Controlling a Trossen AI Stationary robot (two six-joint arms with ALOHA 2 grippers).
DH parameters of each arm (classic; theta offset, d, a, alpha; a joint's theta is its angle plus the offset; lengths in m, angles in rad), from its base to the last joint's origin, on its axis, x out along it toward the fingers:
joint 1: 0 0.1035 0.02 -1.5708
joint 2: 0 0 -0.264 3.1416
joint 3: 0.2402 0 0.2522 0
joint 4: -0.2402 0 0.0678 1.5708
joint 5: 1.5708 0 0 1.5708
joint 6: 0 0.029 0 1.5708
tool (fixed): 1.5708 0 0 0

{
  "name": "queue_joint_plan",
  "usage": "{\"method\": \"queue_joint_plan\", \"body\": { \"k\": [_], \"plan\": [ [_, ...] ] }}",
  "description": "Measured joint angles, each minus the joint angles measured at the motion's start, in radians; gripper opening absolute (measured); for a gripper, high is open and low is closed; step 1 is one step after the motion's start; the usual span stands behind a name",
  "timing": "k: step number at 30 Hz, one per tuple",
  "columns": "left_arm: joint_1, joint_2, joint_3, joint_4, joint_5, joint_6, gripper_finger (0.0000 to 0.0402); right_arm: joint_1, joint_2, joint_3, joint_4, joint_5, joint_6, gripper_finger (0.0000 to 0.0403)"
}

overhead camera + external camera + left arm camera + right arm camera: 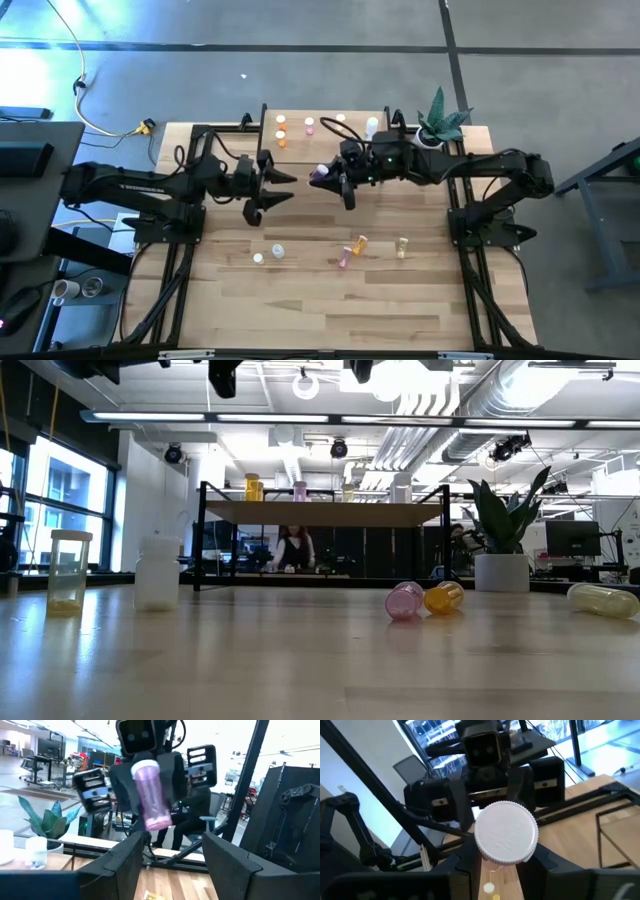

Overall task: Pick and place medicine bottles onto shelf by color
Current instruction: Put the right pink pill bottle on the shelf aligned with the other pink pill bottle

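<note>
Right gripper (322,177), pink bottle (319,174) seemingly half-hidden

Both grippers (222,375) cut off above

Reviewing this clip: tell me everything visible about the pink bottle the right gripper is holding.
The pink bottle is a small translucent pink cylinder, plastic by its look, with a ribbed white cap. The right gripper is shut on its body and holds it in the air above the table's middle, just in front of the shelf. It is tilted, cap end pointing up and away from the open left gripper, which faces it close by without touching. Nothing else touches it. Whether anything is inside cannot be told.
</note>
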Motion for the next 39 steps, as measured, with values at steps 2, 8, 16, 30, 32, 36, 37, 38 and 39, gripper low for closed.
{"method": "queue_joint_plan", "body": {
  "k": [2,8,16,30,32,36,37,38,39],
  "plan": [
    [0.000,0.021,0.000,0.017,0.000,-0.001,0.0195,-0.013,0.000,0.000,-0.015,-0.010,0.010,0.0085],
    [0.000,0.088,0.000,0.033,-0.020,-0.026,0.0195,-0.041,0.013,0.000,-0.044,-0.049,0.021,0.0085],
    [-0.001,0.170,0.001,0.143,-0.041,-0.026,0.0195,-0.057,0.019,0.000,-0.076,-0.059,0.046,0.0085],
    [0.000,0.240,0.069,0.119,-0.046,0.001,0.0195,-0.058,0.019,0.000,-0.098,-0.057,0.109,0.0085],
    [-0.001,0.240,0.069,0.114,-0.044,0.002,0.0195,-0.058,0.019,0.000,-0.110,-0.052,0.110,0.0085],
    [0.000,0.241,0.069,0.109,-0.046,0.015,0.0195,-0.058,0.019,0.000,-0.126,-0.046,0.137,0.0085],
    [0.001,0.241,0.069,0.108,-0.047,0.029,0.0195,-0.058,0.019,0.000,-0.129,-0.046,0.142,0.0085],
    [0.001,0.241,0.069,0.107,-0.050,0.046,0.0195,-0.058,0.019,0.000,-0.131,-0.045,0.156,0.0085],
    [0.001,0.241,0.069,0.107,-0.054,0.063,0.0195,-0.058,0.019,0.000,-0.132,-0.045,0.168,0.0085]
  ]
}}
